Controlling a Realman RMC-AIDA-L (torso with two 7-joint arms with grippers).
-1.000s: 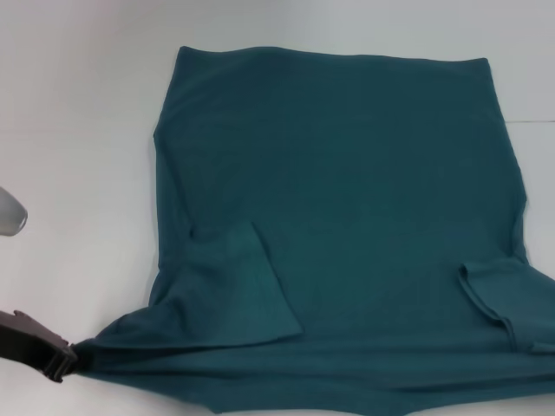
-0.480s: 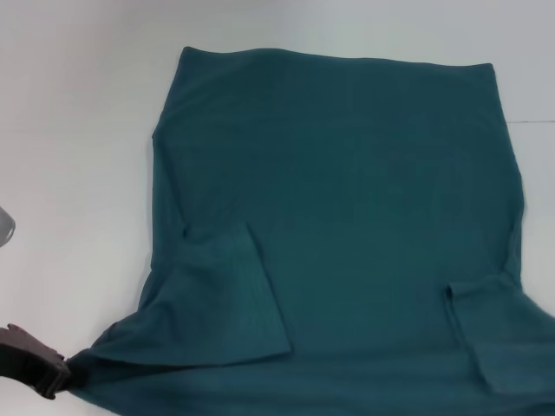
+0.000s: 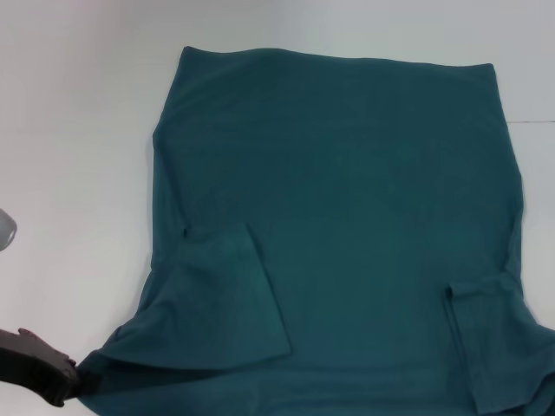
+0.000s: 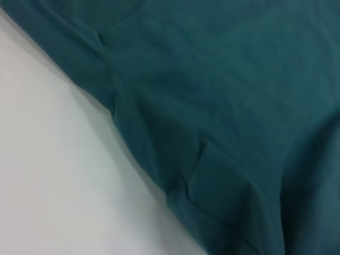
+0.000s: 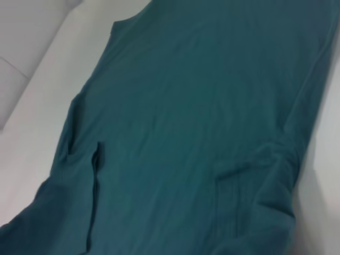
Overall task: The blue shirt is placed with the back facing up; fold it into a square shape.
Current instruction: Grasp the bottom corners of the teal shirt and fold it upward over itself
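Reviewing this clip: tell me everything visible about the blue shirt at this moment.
The blue shirt is a large dark teal short-sleeved tee of soft, slightly wrinkled fabric, lying flat on the white table. No print shows on the upward side. Its straight hem lies at the far edge; both sleeves are folded inward onto the body, one near the left side, one near the right. The near edge runs out of the head view. The left gripper meets the shirt's near-left corner, where the cloth bunches into a point. The right gripper is not visible.

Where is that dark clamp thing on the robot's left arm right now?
In the head view, the left gripper sits at the near-left corner of the white table, touching the near-left corner of the blue shirt.
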